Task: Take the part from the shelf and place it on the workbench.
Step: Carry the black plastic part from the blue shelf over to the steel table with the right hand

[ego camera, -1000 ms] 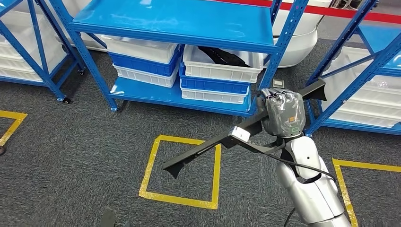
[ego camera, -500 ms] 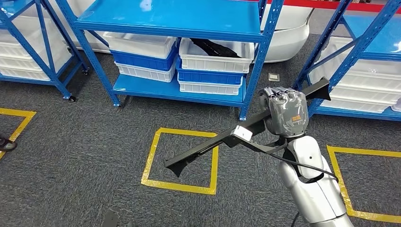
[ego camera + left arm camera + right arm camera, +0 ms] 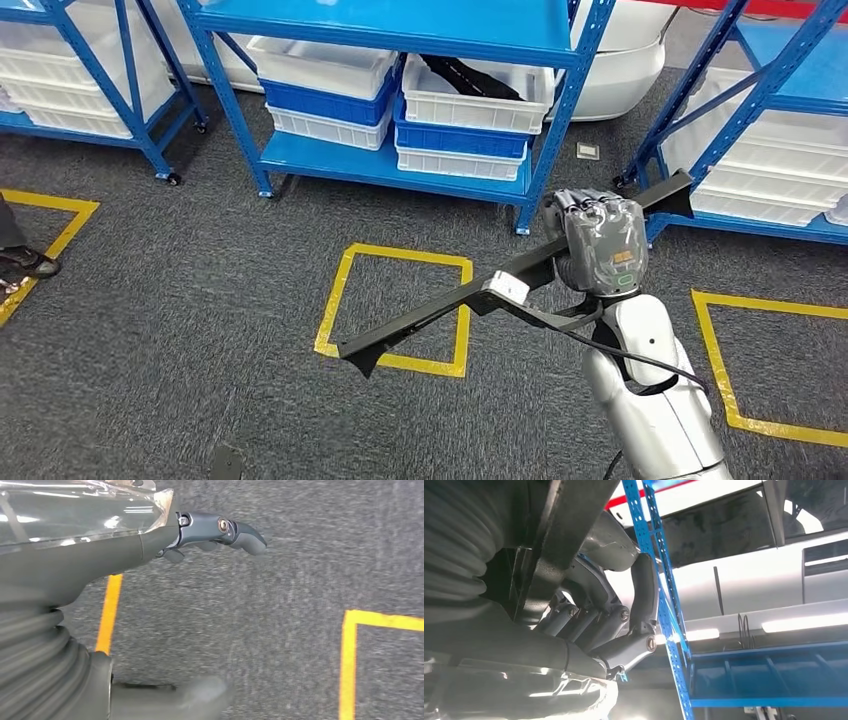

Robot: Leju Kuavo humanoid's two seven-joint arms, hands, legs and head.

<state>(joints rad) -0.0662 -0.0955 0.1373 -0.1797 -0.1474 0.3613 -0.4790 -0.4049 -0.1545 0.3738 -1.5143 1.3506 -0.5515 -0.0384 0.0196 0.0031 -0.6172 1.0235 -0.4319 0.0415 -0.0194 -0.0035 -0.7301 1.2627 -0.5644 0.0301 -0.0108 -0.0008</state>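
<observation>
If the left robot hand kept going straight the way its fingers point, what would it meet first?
Probably just the grey carpet. The left robot hand holds nothing, fingers apart, and nothing stands ahead of them; depth is unclear.

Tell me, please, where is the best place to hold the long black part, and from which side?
Probably where the right hand grips now: the long black part's straight bar, wrapped from below. That seems off-centre, since the longer end slopes floorward; a grip nearer the bar's middle may balance better.

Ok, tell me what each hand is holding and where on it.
The right hand grips the long black part toward its upper end. The left hand holds nothing.
</observation>
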